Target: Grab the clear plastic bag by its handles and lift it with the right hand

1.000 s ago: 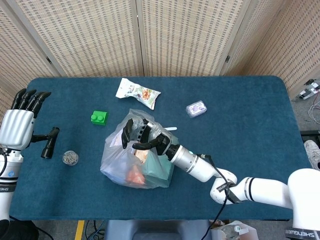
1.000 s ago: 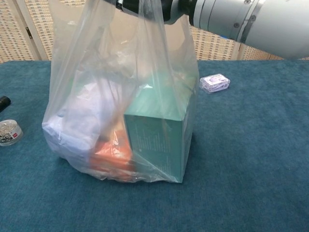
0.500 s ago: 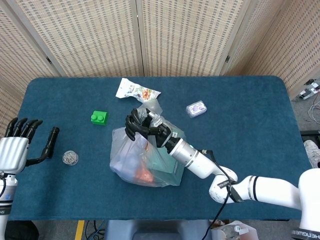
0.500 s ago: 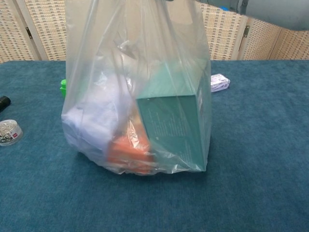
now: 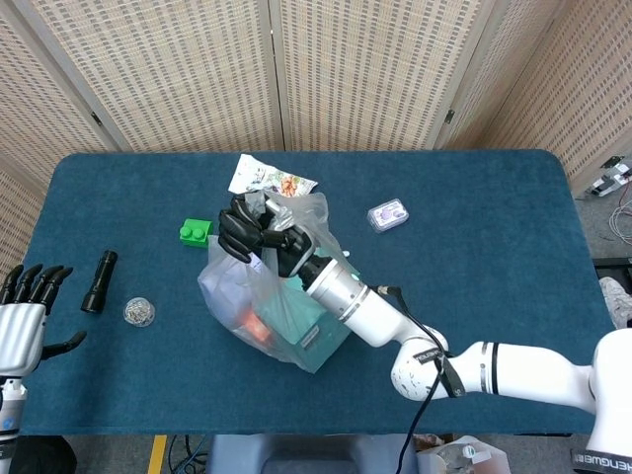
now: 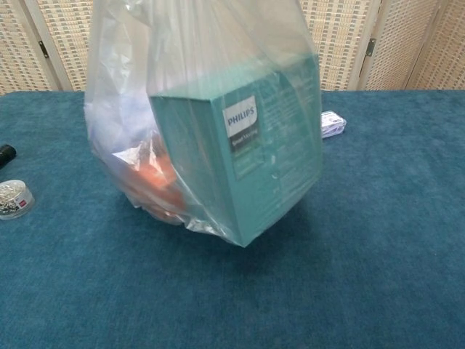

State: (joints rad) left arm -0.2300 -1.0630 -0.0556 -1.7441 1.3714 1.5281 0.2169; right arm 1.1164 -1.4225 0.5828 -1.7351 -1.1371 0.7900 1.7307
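Fingers (image 5: 237,229) of right hand (image 5: 259,237) clamped on clear plastic bag (image 6: 211,131) handles, head view only; chest view shows bag off table (image 6: 378,240).

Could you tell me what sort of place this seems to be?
Probably an indoor robot test setup: a blue-covered table, woven folding screens behind it, and loose cables on the floor.

Clear plastic bag (image 6: 211,87): teal box (image 6: 247,160), white lettering; orange item (image 6: 149,182). Dark teal bench (image 5: 474,247). Green block (image 5: 196,232). Black torch (image 5: 98,281). Black-fingered right robot hand (image 5: 259,237).
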